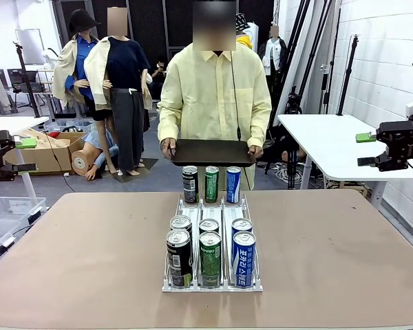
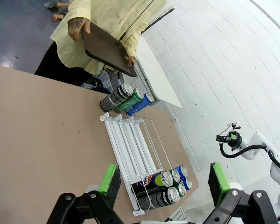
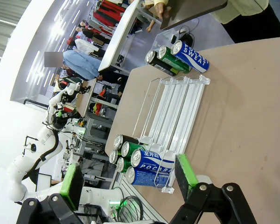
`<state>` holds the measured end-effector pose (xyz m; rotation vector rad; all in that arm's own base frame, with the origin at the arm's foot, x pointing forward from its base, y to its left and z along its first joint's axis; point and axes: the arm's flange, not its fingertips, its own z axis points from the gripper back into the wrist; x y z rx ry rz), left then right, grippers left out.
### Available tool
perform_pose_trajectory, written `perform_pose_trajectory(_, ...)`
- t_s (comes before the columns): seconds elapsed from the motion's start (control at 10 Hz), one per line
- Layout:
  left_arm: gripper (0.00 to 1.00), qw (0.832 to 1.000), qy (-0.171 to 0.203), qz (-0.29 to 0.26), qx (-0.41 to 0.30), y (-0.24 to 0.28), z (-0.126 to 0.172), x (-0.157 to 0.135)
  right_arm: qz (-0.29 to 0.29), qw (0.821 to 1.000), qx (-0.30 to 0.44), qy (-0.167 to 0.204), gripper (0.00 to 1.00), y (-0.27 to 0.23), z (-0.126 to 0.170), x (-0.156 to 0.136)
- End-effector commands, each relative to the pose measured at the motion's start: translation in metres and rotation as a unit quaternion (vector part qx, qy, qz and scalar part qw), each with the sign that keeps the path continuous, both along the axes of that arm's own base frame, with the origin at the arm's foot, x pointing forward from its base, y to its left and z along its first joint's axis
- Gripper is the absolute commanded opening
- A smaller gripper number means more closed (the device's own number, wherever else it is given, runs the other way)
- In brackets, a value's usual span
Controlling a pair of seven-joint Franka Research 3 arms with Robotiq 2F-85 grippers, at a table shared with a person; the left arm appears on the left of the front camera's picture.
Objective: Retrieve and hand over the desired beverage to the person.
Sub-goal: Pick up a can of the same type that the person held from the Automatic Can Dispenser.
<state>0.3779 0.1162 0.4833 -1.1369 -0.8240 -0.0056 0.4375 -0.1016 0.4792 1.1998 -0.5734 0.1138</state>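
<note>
The person (image 1: 213, 96) stands at the table's far side and holds a dark tray (image 1: 210, 152) level in both hands. A white wire rack (image 1: 213, 210) lies mid-table. Beverage cans stand in and behind it: black (image 1: 190, 184), green (image 1: 211, 183) and blue (image 1: 233, 184) just beyond the far end, and two more rows in the same colours at the near end, with a blue can (image 1: 243, 258) in front. My left gripper (image 1: 24, 155) hangs open off the table's left side. My right gripper (image 1: 365, 150) is open off the right side. Both wrist views look down the rack (image 2: 130, 140) (image 3: 177, 116) between open green pads (image 2: 109, 184) (image 3: 185, 172).
The brown table (image 1: 89, 240) is bare around the rack and cans. A white table (image 1: 330, 141) stands behind on the right. Cardboard boxes (image 1: 48, 151) and a clear plastic bin (image 1: 7, 213) sit on the floor at the left. Light stands rise behind the person.
</note>
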Motion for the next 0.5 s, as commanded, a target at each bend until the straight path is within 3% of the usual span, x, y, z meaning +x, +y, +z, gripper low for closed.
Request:
perform_pose_trajectory(0.0,1.0,1.0,0.002,0.002,-0.002,0.001,0.0005,-0.0005,0.004,1.0,0.004,0.001,1.0,-0.0001,0.0019,0.0005)
perform_pose_trajectory(0.4,1.0,1.0,0.002,0.002,-0.002,0.001,0.0005,-0.0005,0.004,1.0,0.004,0.001,1.0,-0.0001,0.0019,0.0005)
